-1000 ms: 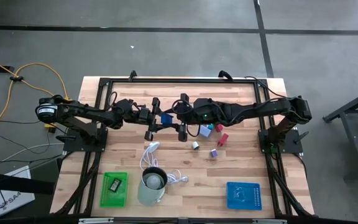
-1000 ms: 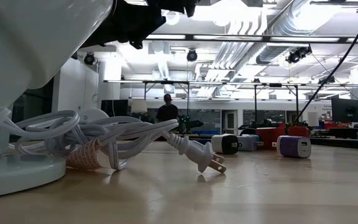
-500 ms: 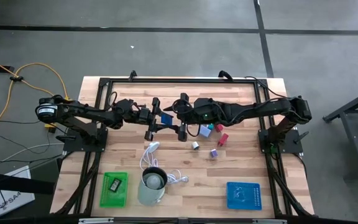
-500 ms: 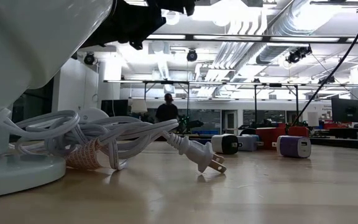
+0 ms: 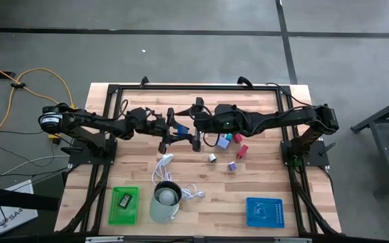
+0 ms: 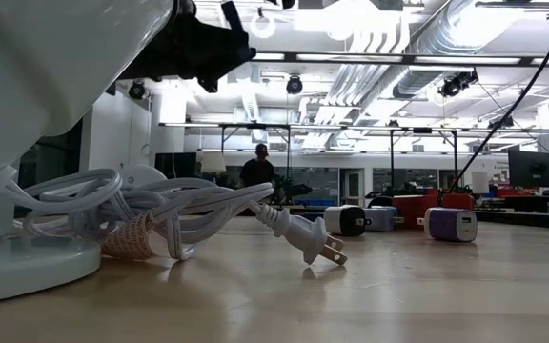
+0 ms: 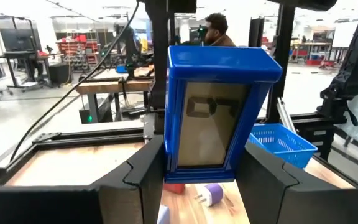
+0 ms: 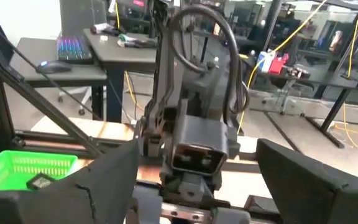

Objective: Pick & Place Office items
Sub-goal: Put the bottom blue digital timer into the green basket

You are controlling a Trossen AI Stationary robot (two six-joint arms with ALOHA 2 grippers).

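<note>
Both arms meet above the middle of the light wooden slatted table (image 5: 269, 182).

Left gripper (image 7: 194, 177): its two dark fingers (image 7: 143, 180) are pinched on the sides of a blue rectangular box with a clear front panel (image 7: 216, 106), held upright above the table surface. In the high view this box (image 5: 179, 129) shows as a small blue patch between the two gripper heads, with the left gripper (image 5: 166, 134) on its left.

Right gripper (image 8: 191, 186): its fingers are spread wide apart and hold nothing. It faces the left arm's wrist at close range. In the high view the right gripper (image 5: 196, 137) sits just beside the blue box, on its right.

Other office items lie on the table to the right of the grippers:
- a pale blue block (image 5: 222, 142) near the right arm's forearm;
- a small teal piece (image 5: 229, 136) touching a red block (image 5: 237, 139);
- a second red block (image 5: 242, 150);
- a white plug-in charger cube (image 5: 212, 157);
- a purple charger cube (image 5: 232, 165) (the low view shows it as a purple-and-white cube (image 6: 450, 224)).

Along the near edge of the table stand a green plastic mesh tray (image 5: 124, 205), a pale grey-green cup (image 5: 165, 200) with a white coiled cable (image 5: 162, 169), and a blue plastic mesh tray (image 5: 265, 211). The green tray holds one small dark flat item (image 5: 122, 199).
</note>
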